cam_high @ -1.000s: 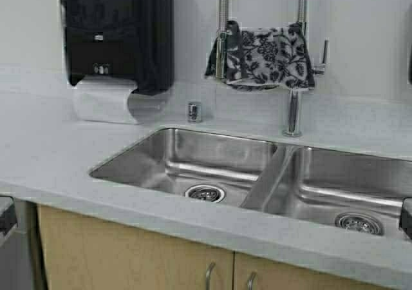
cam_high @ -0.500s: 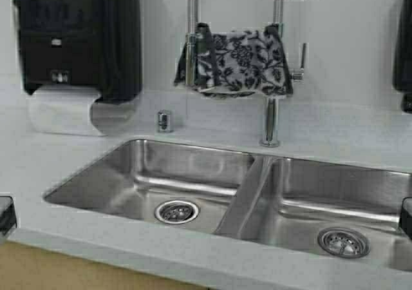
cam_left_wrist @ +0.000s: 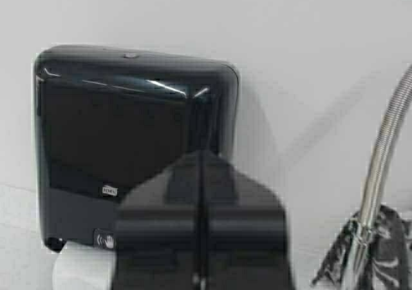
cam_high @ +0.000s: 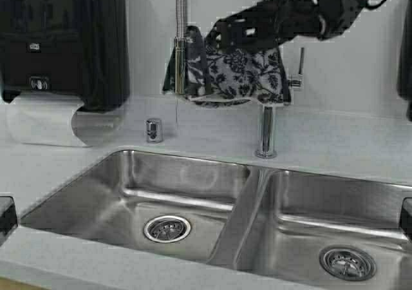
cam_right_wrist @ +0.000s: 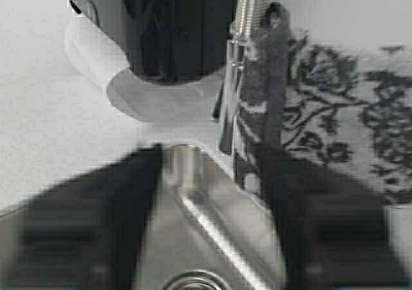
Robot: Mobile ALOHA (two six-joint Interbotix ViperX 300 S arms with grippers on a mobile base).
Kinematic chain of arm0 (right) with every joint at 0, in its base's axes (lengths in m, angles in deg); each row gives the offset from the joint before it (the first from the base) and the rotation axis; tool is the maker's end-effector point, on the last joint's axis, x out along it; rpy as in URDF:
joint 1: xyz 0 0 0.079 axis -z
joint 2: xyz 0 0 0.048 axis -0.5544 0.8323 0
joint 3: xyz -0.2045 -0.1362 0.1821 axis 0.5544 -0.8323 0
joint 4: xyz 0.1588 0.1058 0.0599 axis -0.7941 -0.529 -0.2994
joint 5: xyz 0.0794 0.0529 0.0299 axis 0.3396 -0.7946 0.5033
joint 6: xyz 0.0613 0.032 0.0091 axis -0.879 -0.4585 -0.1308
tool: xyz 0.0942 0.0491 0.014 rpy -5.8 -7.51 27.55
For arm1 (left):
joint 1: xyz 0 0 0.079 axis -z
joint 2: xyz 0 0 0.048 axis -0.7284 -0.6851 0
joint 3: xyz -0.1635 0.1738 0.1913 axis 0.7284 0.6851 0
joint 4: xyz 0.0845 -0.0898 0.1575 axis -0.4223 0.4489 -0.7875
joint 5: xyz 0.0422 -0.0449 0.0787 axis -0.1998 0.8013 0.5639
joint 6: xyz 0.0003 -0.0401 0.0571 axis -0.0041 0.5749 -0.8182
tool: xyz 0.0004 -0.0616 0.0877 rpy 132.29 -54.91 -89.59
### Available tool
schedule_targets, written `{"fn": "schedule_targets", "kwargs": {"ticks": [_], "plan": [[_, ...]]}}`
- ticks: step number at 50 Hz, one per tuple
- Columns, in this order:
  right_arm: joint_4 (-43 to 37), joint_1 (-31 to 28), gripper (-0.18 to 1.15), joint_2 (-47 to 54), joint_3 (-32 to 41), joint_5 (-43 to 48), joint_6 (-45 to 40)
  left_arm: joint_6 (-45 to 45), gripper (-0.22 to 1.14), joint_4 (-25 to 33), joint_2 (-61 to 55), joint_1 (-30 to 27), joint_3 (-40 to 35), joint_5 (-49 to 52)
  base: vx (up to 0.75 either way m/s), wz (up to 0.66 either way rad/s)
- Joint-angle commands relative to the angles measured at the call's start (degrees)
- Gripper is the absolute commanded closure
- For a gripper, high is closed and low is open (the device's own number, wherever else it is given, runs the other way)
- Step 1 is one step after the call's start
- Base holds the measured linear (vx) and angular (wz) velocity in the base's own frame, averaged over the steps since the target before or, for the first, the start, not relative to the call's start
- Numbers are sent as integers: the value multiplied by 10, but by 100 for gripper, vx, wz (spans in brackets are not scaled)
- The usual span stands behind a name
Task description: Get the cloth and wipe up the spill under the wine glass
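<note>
Right gripper (cam_right_wrist: 212, 232) sits wide open, holding nothing, at my high view's upper right just above the cloth (cam_high: 235, 74) draped on the faucet (cam_high: 265, 132); left gripper (cam_left_wrist: 201, 238) is closed, empty.

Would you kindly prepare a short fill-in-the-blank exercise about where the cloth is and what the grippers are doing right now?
1. The cloth hangs draped over the ____.
2. The right gripper, beside the cloth, has its fingers ____.
3. The left gripper has its fingers ____.
4. The sink has ____ basins.

Missing words: faucet; open; shut; two
</note>
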Motion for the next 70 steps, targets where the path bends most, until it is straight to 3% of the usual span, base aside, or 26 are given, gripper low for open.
{"fn": "schedule_targets", "kwargs": {"ticks": [1,9,36,70], "plan": [[2,-3,1,11,11,28,-16,-1,89,3,-4,-1,-4,-2,12,2],[0,-3,1,34,13,35,-14,-1,89,6,-4,-1,-4,-2,10,3],[-10,-1,2,138,125,35,-10,-1,89,6,-2,-1,-3,-2,5,4],[-51,32,6,148,142,35,-10,-3,89,6,-2,-1,0,-2,0,1]]}}
